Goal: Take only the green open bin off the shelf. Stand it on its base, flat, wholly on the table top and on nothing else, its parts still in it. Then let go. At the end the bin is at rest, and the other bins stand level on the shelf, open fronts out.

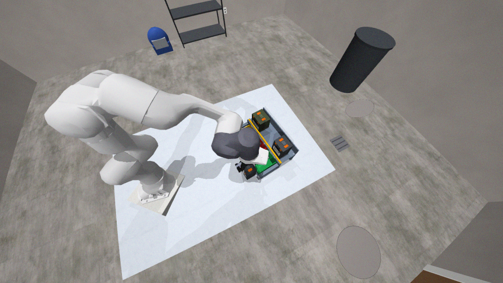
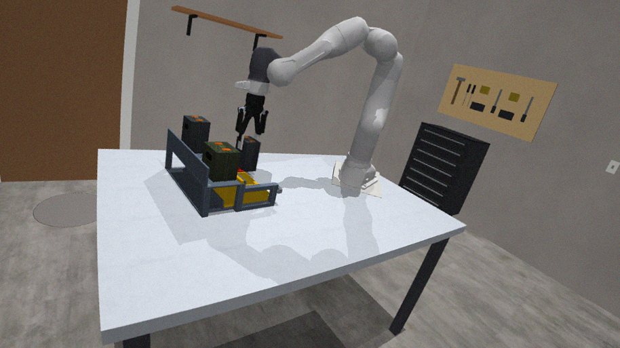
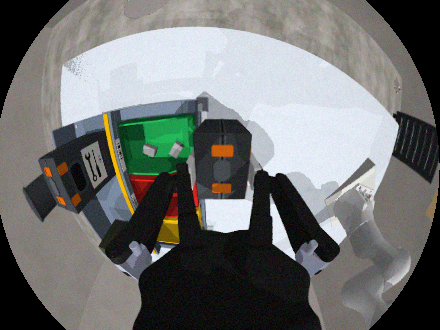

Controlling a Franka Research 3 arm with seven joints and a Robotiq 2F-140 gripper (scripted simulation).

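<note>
White tabletop (image 1: 207, 207) (image 2: 301, 244) (image 3: 320, 125), green bin (image 1: 266, 165) (image 3: 160, 164) beside claw (image 1: 249, 171) (image 2: 248, 143) (image 3: 222, 172)

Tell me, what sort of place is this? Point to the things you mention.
Probably a workshop: tools on a board (image 2: 547, 90) on the wall, a black drawer cabinet (image 2: 454, 140) (image 3: 416, 147), and a blue welding helmet (image 1: 156, 33) near a metal rack.

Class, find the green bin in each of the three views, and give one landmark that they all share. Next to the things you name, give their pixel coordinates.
Top: just right of and below the centre, partly covered by the arm (image 1: 130, 94) (image 2: 380, 91) (image 3: 371, 247); green bin (image 1: 264, 166) (image 3: 160, 131).
Exterior: not visible.
Wrist: left of centre, above the red bin (image 1: 262, 144) (image 2: 240, 170) (image 3: 144, 185).
Shared landmark: the red bin, only a sliver in the exterior view.
</note>
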